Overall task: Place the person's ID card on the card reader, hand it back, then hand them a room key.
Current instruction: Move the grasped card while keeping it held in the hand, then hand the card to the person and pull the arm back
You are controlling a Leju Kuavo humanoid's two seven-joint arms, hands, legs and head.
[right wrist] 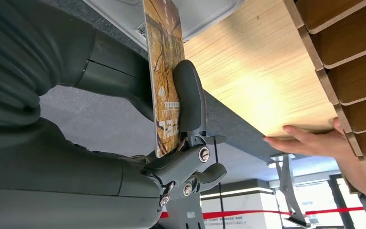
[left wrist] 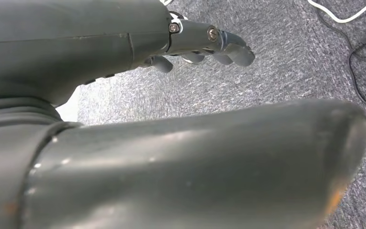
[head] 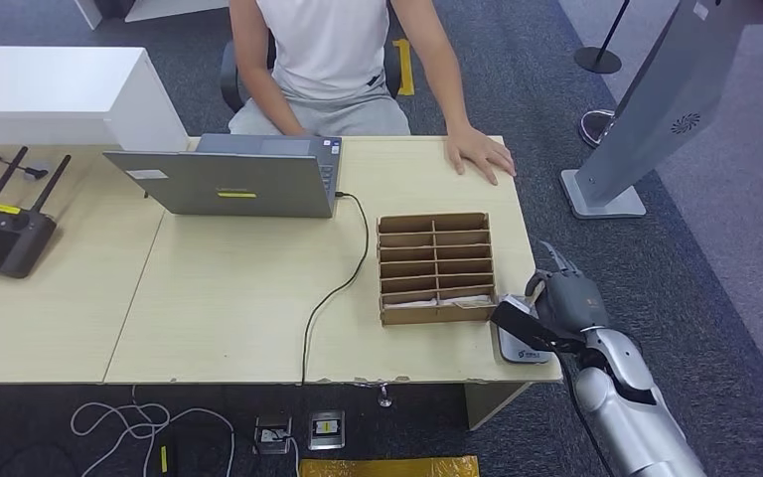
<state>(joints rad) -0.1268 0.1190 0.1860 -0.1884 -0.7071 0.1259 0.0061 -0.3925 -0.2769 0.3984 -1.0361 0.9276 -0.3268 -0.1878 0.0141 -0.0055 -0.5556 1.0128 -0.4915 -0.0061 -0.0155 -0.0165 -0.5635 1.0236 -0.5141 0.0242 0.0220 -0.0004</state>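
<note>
My right hand [head: 566, 303] hovers at the table's front right corner and pinches a card [head: 515, 320] edge-on, just above the white card reader [head: 527, 350]. In the right wrist view the card [right wrist: 164, 71] has a brown and yellow printed face and is held between the thumb [right wrist: 189, 95] and the fingers behind it, close to the card reader [right wrist: 124, 14]. The person's hand [head: 479, 154] lies flat on the far table edge. My left hand [left wrist: 205, 40] hangs over grey carpet with nothing in it and its fingers apart from the thumb.
A cardboard divider box [head: 435, 266] with light cards in its front row stands left of my right hand. A laptop [head: 228, 179] with a black cable [head: 343, 283] sits mid-table, a black remote controller far left. A grey stand [head: 646, 109] rises right of the table.
</note>
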